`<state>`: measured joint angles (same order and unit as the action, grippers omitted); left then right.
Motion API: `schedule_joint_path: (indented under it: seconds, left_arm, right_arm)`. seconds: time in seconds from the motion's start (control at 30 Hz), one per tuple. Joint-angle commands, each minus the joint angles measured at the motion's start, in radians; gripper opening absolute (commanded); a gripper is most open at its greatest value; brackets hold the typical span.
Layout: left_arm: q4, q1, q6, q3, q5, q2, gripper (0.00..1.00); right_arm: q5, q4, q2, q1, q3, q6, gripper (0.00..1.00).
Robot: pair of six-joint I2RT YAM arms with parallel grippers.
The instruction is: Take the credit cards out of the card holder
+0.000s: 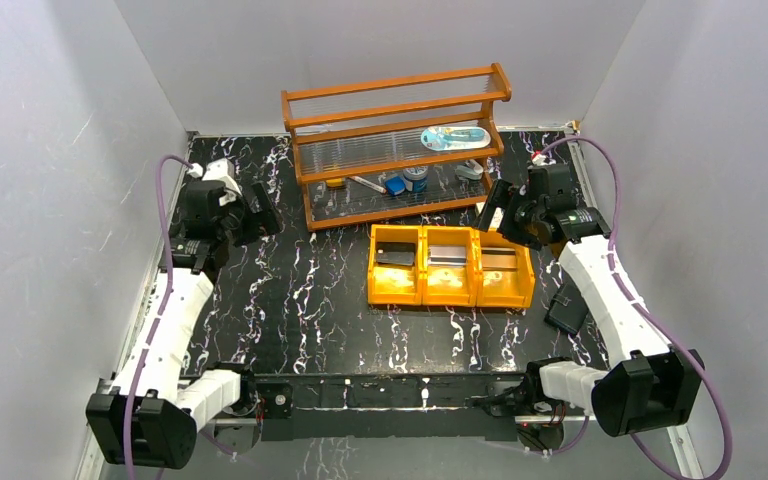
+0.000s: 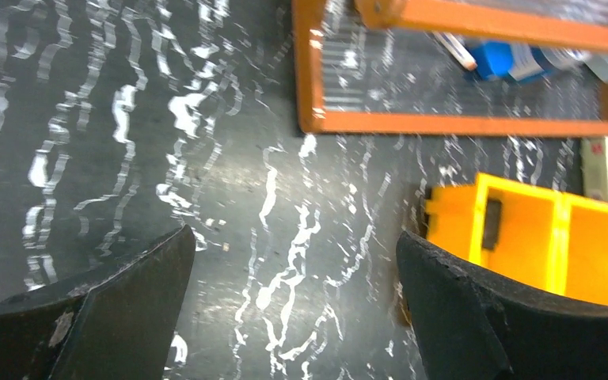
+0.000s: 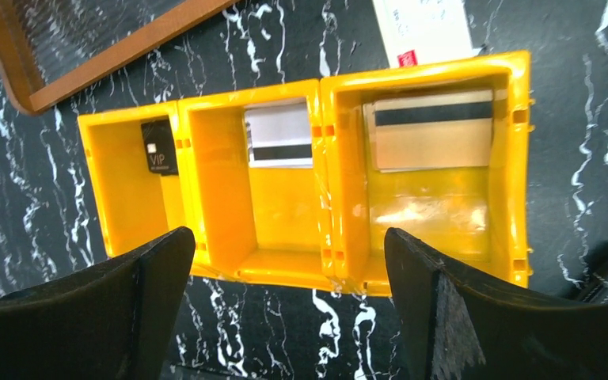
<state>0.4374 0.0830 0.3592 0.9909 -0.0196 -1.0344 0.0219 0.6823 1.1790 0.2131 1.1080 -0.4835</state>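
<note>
Right tool (image 3: 283,269) gapes wide, empty, over yellow bin (image 3: 519,158).

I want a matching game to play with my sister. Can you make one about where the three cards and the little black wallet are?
Things
1. black VIP card
2. silver card
3. tan card
4. card holder

Places, as the top camera sees them
A. on the table, right of the yellow bin
B. the bin's middle compartment
C. the bin's left compartment
D. the bin's right compartment

Pairs: 1-C, 2-B, 3-D, 4-A
</note>
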Motion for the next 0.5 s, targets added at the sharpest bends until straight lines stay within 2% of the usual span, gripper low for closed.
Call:
schedule_joint_path:
  seconds: [0.0,0.2,0.47]
  left_arm:
    - [-0.067,0.006,0.031,-0.049,0.287,-0.004,0.98]
    - [-0.114,0.037,0.068,-0.055,0.510,-0.139,0.98]
    - [-0.149,0.130,0.084,-0.007,0.578,-0.328,0.97]
  right_arm:
    - [0.135,-0.067,-0.039,-0.027,-0.026,-0.026,0.98]
    - [0.210,-0.082,-0.056,-0.044,-0.061,-0.046,0.98]
    - [0.230,-0.083,-0.011,-0.051,-0.048,-0.047,0.98]
